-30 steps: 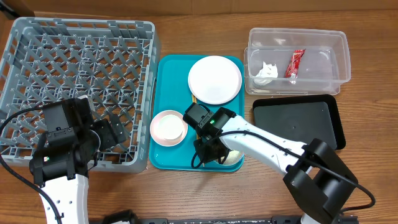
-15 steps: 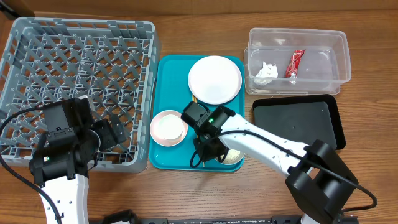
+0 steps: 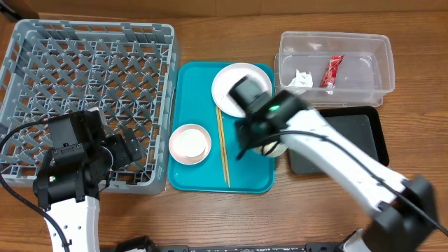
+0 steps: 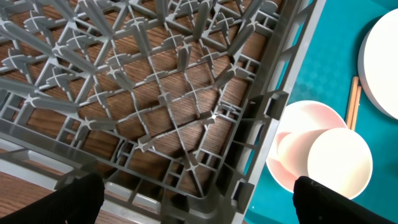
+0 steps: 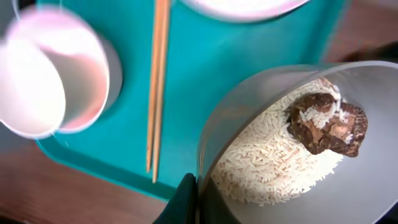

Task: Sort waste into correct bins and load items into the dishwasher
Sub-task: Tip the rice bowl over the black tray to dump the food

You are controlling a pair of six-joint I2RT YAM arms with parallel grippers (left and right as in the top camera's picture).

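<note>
My right gripper [image 3: 260, 137] is shut on the rim of the pale grey-green bowl [image 5: 373, 186] and holds it tilted above the teal tray's right edge. The bowl holds rice grains [image 5: 267, 162] and a brown food lump [image 5: 326, 121]. Two chopsticks [image 3: 222, 147] lie on the teal tray. The pinkish bowl [image 3: 190, 143] holds the white cup [image 4: 339, 162]. The white plate [image 3: 222, 87] sits at the tray's back. My left gripper [image 4: 199, 199] is open and empty over the dish rack's [image 3: 91, 84] front right corner.
The clear tub [image 3: 381, 70] at the back right holds a red wrapper [image 3: 332, 72] and a white tissue [image 3: 301, 79]. The black tray [image 3: 350, 136] lies in front of it. The teal tray [image 3: 196, 98] sits between rack and bins.
My right gripper has lifted the grey-green bowl off the teal tray's front and swung it right and back, toward the black tray. The chopsticks now show in full. The left arm has not moved.
</note>
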